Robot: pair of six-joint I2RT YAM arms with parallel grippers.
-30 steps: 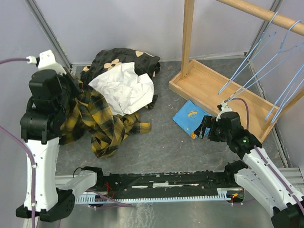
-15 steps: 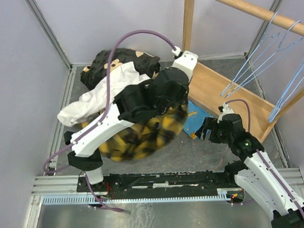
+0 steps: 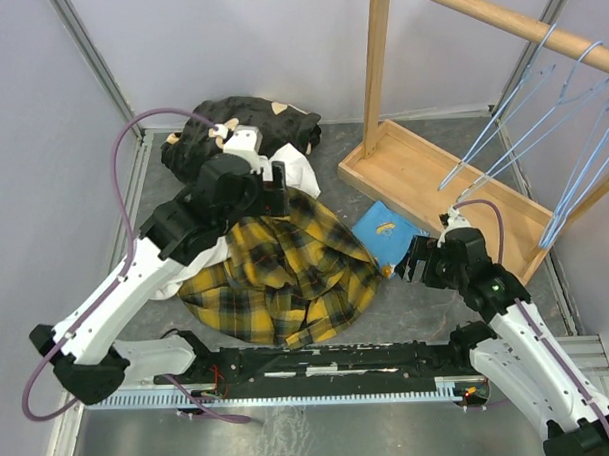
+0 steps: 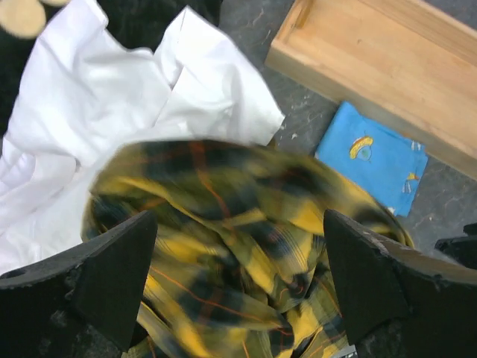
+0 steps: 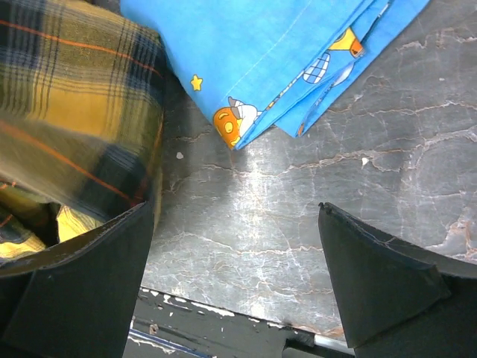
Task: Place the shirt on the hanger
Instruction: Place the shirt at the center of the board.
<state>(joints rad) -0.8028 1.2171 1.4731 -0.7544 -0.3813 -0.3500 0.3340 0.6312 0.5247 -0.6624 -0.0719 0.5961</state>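
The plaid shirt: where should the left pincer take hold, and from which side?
Likely the humped fold at the far edge of the shirt, beside the white garment, coming straight down. Most of it lies rumpled in loose folds on the table, while this ridge rises right under the open left pincer. The collar cannot be made out.
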